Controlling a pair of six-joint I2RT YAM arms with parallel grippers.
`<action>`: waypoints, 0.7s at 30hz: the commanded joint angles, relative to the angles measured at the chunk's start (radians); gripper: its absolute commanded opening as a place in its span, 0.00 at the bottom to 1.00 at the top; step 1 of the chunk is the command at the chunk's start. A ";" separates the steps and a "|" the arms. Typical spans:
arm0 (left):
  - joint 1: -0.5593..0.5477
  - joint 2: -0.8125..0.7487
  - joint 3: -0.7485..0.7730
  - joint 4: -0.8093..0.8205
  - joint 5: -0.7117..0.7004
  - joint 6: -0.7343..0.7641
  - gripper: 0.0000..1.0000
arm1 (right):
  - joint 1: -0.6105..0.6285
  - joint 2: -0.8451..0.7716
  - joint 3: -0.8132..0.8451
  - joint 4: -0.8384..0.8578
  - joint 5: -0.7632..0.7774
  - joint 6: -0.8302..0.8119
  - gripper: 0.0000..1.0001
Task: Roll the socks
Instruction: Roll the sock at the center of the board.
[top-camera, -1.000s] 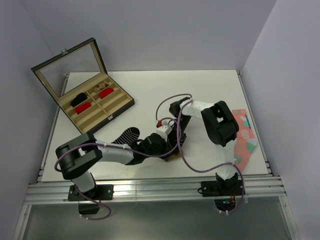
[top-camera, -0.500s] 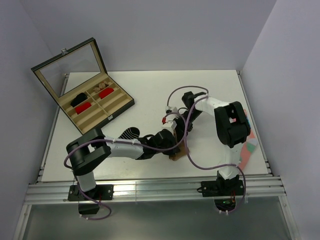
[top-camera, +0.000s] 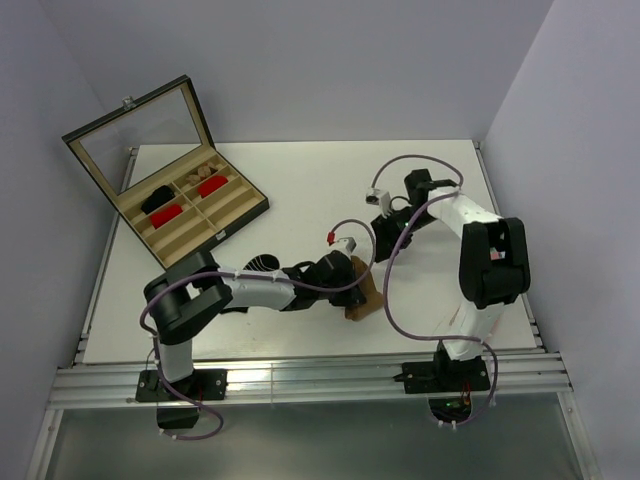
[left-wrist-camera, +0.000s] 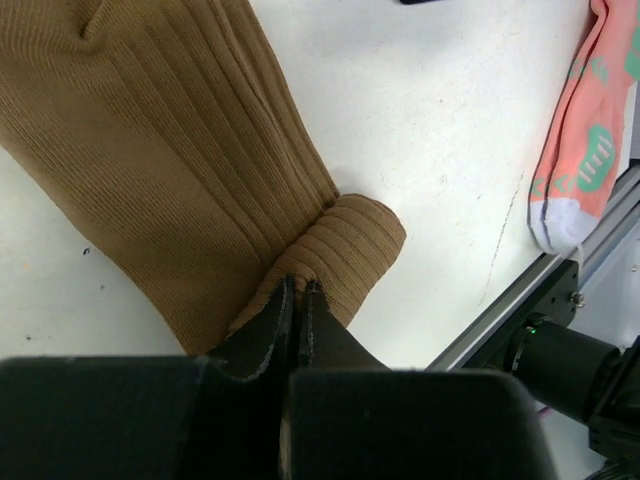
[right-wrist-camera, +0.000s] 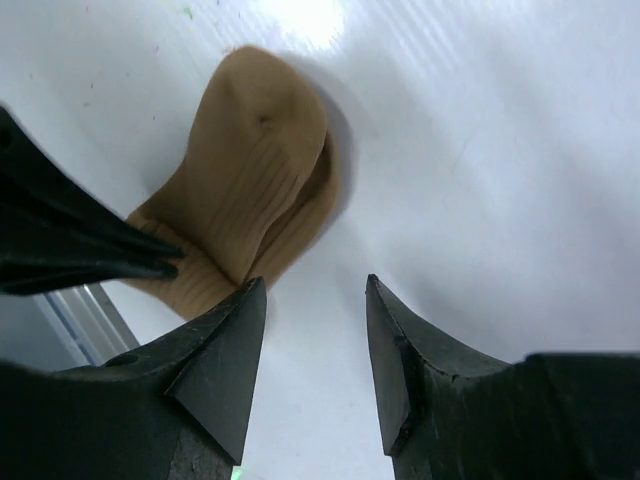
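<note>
I read left gripper (left-wrist-camera: 297, 292) clenched on tan sock (left-wrist-camera: 180, 150) at its folded end, lower centre of wrist view, right gripper (right-wrist-camera: 313, 285) partly open, empty, above table (right-wrist-camera: 500, 150), black striped sock (top-camera: 262, 264) left of centre in the top view

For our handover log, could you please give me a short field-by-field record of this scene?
left gripper: shut, pinching the folded end of the tan sock
right gripper: open, over bare table, clear of the sock
black striped sock: partly hidden under the left arm
coral-pink sock: by the table's edge, untouched
compartment box: lid open, far left
</note>
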 joint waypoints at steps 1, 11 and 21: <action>0.015 0.093 -0.012 -0.212 0.044 0.010 0.00 | -0.035 -0.090 -0.059 0.032 -0.021 -0.054 0.51; 0.103 0.153 0.002 -0.214 0.201 0.030 0.00 | -0.037 -0.274 -0.291 0.049 -0.017 -0.307 0.51; 0.169 0.219 0.045 -0.252 0.328 0.057 0.00 | -0.018 -0.443 -0.418 0.072 -0.021 -0.498 0.58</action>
